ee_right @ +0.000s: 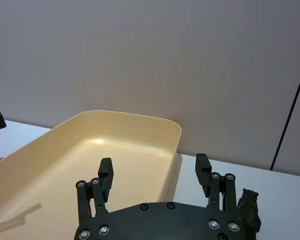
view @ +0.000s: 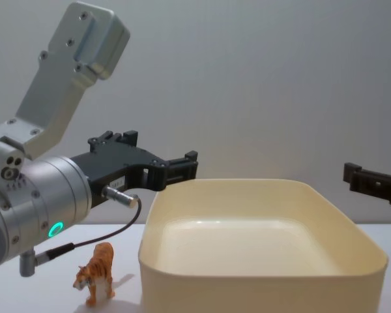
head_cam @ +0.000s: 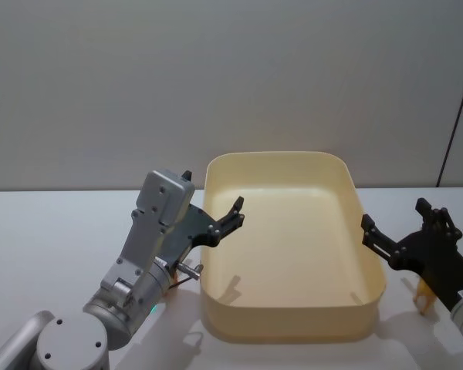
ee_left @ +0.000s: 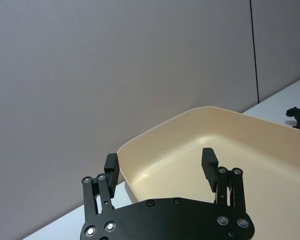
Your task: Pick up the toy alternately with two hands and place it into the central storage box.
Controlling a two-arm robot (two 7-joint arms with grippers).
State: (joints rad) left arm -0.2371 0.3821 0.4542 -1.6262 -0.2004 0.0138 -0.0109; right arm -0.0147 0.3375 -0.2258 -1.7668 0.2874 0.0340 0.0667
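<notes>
Sitting lower left in the chest view: orange tiger toy [view: 96,282] on the table [head_cam: 46,231], just beside the left wall of the cream storage box [view: 247,287] at bottom centre. Left gripper [ee_left: 160,160] hangs above the box's left rim, fingers spread, holding nothing. Right gripper [ee_right: 154,167] is at frame right off the right wall, likewise spread and unloaded, with a dark animal figure [ee_right: 250,212] beside it.

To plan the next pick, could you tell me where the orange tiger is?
In the chest view, the orange tiger stands left of the storage box, below the left gripper.
</notes>
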